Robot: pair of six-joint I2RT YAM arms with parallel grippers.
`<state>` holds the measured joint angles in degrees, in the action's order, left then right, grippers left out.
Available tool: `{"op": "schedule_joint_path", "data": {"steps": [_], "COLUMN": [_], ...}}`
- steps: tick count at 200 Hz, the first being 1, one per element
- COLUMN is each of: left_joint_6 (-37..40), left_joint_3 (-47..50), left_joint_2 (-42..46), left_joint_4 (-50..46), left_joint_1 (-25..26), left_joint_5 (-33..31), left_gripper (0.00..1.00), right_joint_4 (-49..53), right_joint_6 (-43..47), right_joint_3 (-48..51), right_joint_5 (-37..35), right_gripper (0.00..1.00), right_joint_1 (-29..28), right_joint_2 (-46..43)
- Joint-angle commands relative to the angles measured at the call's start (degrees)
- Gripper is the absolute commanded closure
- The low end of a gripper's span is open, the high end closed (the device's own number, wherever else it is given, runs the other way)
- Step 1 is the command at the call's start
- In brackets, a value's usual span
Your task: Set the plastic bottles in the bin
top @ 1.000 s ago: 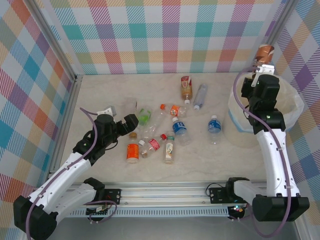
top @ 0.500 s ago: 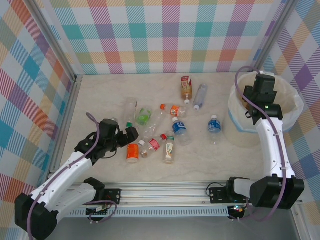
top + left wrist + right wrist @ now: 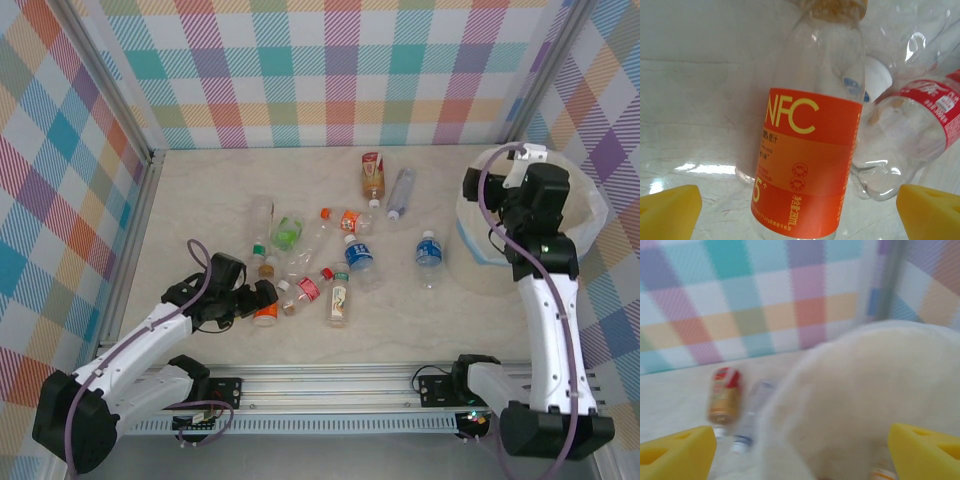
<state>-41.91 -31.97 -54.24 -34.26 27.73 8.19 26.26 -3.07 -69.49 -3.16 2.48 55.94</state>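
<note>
Left gripper (image 3: 801,212) gapes wide astride the orange NFC bottle (image 3: 807,165) at the table's 7 o'clock, red-label bottle (image 3: 912,125) crowding its 3 o'clock, so pinch mid-label only; right gripper (image 3: 800,452) wide, empty, over bin (image 3: 472,225) at 3 o'clock

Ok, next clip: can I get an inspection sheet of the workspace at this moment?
Surface: pale marbled table, no spills seen.
Job's things: plastic bottles lie scattered mid-table, among them an orange-label bottle beside a red-label bottle. The bin stands far right, its contents too blurred to tell.
Clutter: nothing seen.
Grippers: left gripper open, a finger on either side of the orange-label bottle. Right gripper open, over the bin.
Cables: purple cables loop along both arms.
Surroundings: plaid walls; metal rail at the near edge.
</note>
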Motion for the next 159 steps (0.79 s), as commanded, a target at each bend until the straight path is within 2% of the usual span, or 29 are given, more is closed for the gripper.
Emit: {"op": "schedule_joint_path", "data": {"steps": [1,22,47,67,95,110,142,159], "left_joint_6": [2.31,3.55,4.38,5.07,6.27,7.47,9.25,9.45], "left_joint_3": [1.72,1.82,2.76,3.64,3.76,4.47,5.76,5.88], "left_joint_2": [1.3,0.33,0.38,0.42,0.18,0.3,-1.92,-3.84], "left_joint_4": [4.25,2.91,4.28,6.26,5.84,7.12,9.86,9.58], "left_joint_1": [1.06,1.1,1.36,1.76,3.15,3.65,5.19,6.39], "left_joint_5": [2.17,-0.63,-1.03,-0.01,-3.42,-4.62,-3.97,-5.87], "left_gripper": [0.0,0.0,0.0,0.0,0.0,0.04,0.11,0.14], "right_joint_4": [-5.27,-4.17,-7.68,-12.2,-18.36,-20.02,-19.03,-17.39], "right_joint_6": [-1.15,-0.18,3.15,2.72,0.22,-0.32,-1.03,-1.67], "right_joint_3": [-0.11,-1.85,0.28,2.68,5.03,5.51,5.29,5.13], "right_joint_5": [16.78,23.54,21.13,18.98,17.91,16.26,12.31,10.11], "right_gripper": [0.09,0.01,0.0,0.0,0.0,0.0,0.0,0.0], "right_joint_1": [-1.77,-6.51,-14.73,-18.99,-22.86,-24.22,-25.32,-25.33], "right_joint_2": [-0.43,2.08,3.72,4.98,6.77,7.87,9.12,8.71]}}
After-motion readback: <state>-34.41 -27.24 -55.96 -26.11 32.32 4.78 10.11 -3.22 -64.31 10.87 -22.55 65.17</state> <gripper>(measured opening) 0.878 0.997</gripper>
